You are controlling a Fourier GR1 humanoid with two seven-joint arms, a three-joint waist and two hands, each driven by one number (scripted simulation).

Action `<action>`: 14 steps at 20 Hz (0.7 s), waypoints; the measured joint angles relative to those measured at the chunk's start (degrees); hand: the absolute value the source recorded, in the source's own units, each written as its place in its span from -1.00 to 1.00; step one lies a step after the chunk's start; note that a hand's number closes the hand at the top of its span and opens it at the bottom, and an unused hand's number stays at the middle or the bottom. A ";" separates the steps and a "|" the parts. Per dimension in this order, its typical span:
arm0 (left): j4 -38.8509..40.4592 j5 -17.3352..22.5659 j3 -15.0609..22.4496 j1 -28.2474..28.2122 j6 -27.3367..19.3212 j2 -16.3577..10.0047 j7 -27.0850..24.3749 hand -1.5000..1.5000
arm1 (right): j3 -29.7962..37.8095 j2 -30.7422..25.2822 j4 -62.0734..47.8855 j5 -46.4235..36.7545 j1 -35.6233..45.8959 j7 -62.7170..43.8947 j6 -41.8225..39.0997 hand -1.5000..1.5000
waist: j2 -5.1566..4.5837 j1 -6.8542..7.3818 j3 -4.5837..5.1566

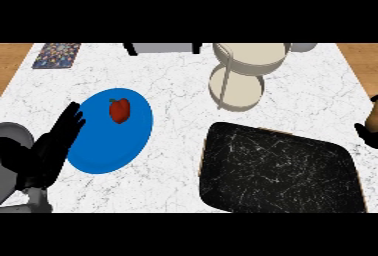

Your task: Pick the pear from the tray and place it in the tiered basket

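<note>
red bell pepper on blue plate [111, 150] on the counter — not on black tray [280, 170]; stem end away from robot | left hand [40, 155] nearer, fingers [70, 120] straight and open, holding nothing, at plate's left rim — pepper to their right | right hand [367, 134] well apart

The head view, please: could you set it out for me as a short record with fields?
counter: white marble
blue plate: left of centre
red bell pepper: on the blue plate
black tray: lower right
tiered basket: top, right of centre
left hand: open, at the plate's left rim
right hand: right edge, mostly cut off
</note>
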State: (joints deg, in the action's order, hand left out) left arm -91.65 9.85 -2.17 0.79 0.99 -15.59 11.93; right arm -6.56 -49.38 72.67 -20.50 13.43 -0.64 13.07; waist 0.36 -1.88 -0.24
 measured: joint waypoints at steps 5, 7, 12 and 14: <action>-0.09 -0.25 -0.16 0.68 0.05 -0.02 0.49 0.00 | 7.68 -0.23 5.95 9.04 -1.91 7.56 -0.85 1.00 | 0.01 0.30 0.16; -0.08 -0.48 -0.16 0.85 0.22 0.09 0.36 0.00 | 9.51 -1.14 9.32 11.49 -1.66 6.64 -3.44 1.00 | -0.05 0.66 0.21; 1.82 -0.95 -0.50 1.99 1.10 0.48 -0.28 0.00 | 10.87 -1.14 18.88 13.62 -1.08 -0.09 -8.09 1.00 | -0.18 1.29 0.27; 2.96 -1.15 -0.80 2.38 1.80 0.41 -1.07 0.00 | 10.57 -0.75 20.95 13.79 0.87 -2.88 -10.00 1.00 | -0.23 1.57 0.28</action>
State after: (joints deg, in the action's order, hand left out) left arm -88.70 8.70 -2.98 3.16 2.79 -15.18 10.86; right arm 4.01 -50.13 93.62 -6.72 14.31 -3.51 3.07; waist 0.13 -0.31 0.04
